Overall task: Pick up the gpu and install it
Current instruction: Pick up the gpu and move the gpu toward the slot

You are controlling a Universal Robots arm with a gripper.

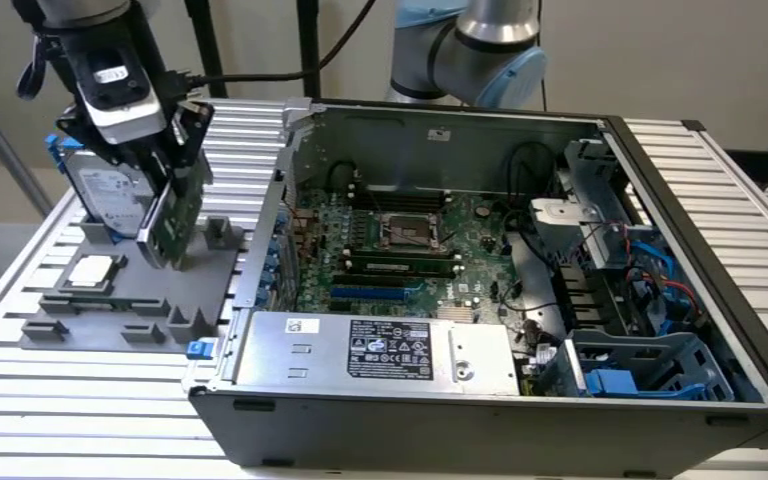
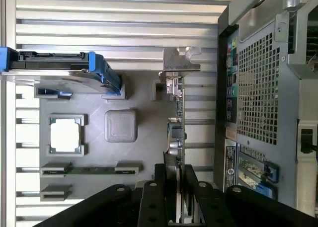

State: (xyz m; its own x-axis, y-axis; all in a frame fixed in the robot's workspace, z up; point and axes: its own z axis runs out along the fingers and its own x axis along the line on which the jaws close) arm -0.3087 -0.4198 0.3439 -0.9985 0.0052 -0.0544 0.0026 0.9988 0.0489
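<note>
Grey plastic holder tray (image 1: 137,300) sits at the exterior view's left. Above it the black gripper (image 1: 177,165) is clamped on the upper edge of the green, silver-bracketed gpu card (image 1: 171,220), which stands upright just beside the silver hard drive (image 1: 104,195). The open dark computer case (image 1: 491,430) fills the right.

hard drive (image 1: 107,195) beside gpu (image 1: 177,225), case wall (image 1: 281,160) near

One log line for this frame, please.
phase: grasp | gripper: shut on gpu | gpu: upright at gray fixture tray, outside case
</note>
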